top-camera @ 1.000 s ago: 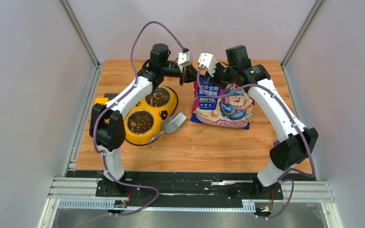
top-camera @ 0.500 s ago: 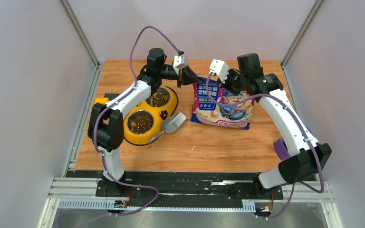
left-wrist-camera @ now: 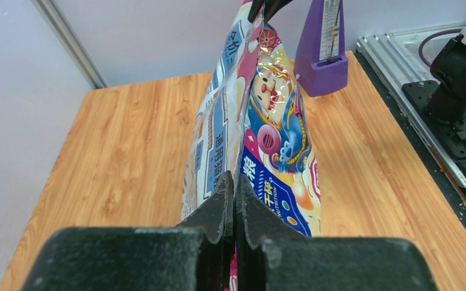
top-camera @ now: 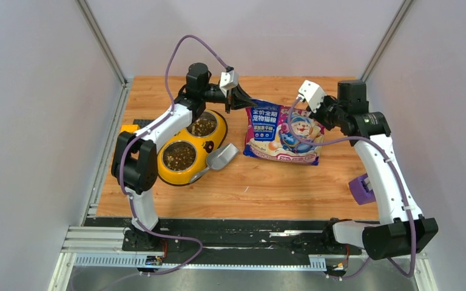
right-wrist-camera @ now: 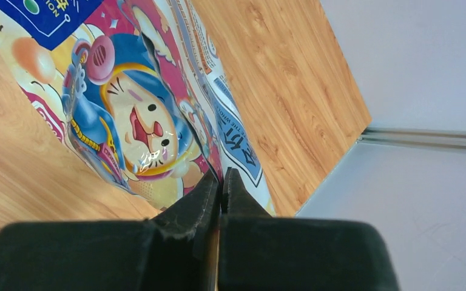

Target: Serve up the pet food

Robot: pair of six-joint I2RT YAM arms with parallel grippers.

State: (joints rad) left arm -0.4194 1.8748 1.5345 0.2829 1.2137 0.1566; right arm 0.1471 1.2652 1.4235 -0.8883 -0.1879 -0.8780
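The pink-and-blue pet food bag lies on the wooden table with its top edge raised toward the back. My left gripper is shut on the bag's top left corner. My right gripper is shut on the top right corner. In the left wrist view the gripper pinches the bag edge, which runs taut to the other arm's fingertips. In the right wrist view the gripper clamps the bag next to the cartoon face. Brown kibble fills both steel bowls.
The yellow double-bowl feeder sits left of the bag, with a grey scoop lying against its right side. A purple metronome is by the table's right edge. Grey walls close in the table on three sides.
My right gripper has swung right and slightly forward with its corner of the bag. The left gripper stayed almost still, so the bag's top edge is stretched out wide between them.
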